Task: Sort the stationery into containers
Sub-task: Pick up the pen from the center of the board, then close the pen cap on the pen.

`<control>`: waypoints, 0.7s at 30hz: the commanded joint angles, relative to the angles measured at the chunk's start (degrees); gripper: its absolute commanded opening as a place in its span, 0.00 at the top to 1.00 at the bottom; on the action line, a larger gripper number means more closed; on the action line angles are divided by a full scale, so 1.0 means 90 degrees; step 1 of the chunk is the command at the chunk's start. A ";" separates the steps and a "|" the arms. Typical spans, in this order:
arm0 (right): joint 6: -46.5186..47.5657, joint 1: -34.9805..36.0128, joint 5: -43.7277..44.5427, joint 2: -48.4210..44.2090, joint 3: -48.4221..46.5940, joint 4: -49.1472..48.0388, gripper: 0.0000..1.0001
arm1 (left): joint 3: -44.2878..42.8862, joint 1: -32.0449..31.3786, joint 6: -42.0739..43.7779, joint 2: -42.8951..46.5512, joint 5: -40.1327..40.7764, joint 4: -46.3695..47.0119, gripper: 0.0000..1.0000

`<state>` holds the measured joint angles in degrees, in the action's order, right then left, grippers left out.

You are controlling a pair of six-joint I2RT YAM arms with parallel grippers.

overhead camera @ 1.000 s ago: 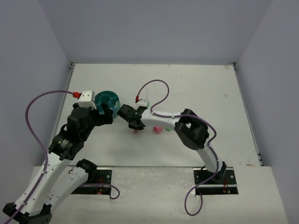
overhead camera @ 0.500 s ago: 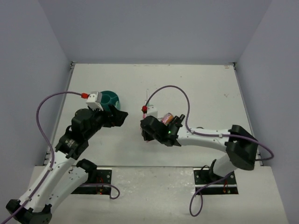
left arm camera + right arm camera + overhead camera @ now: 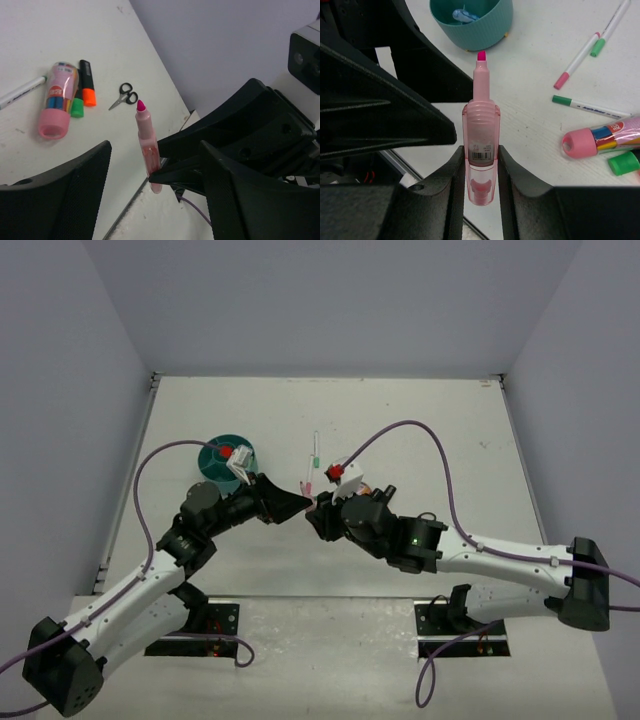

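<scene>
Grey-blue walls (image 3: pixel 330 300) close in a white table (image 3: pixel 430 420), and both arms reach to one spot just right of the teal organiser (image 3: pixel 485 27) and a little nearer the bases.

The step in hand looks like a handover. The right gripper (image 3: pixel 481 150) offers a pink highlighter (image 3: pixel 481 125) to the left gripper (image 3: pixel 292 504), which sits between that pen and the organiser. To do it well, the left fingers (image 3: pixel 75 190) should close on the bare barrel above the right gripper's hold, squarely across it, so the pen does not swivel. The right gripper should let go only once that grip is firm. The left arm can then carry the pen the short way back and drop it tip-up into an open compartment. Something blue (image 3: pixel 462 15) already lies in one.

The right jaws are clamped on the lower barrel of the highlighter, which stands upright with its uncapped pink tip pointing at the organiser. The left jaws stand well apart, one on either side of the pen. From the left wrist view they do not appear to touch it, so they hold nothing.

On the side of the handover away from the organiser, the rest waits on the table:
- pink tube (image 3: pixel 57 102)
- orange highlighter (image 3: pixel 87 85)
- green highlighter (image 3: pixel 76 106)
- small scissors (image 3: pixel 124 95)
- thin white pens (image 3: pixel 577 60)
</scene>
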<state>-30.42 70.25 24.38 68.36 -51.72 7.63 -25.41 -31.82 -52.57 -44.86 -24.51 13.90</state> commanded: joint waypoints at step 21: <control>0.0239 0.0189 0.0039 -0.0249 0.0134 -0.0155 1.00 | -0.0146 -0.0263 0.0011 -0.0598 0.0377 0.1245 1.00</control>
<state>-28.76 71.35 24.69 66.48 -50.77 7.86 -25.39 -34.25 -54.37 -49.49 -21.73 21.47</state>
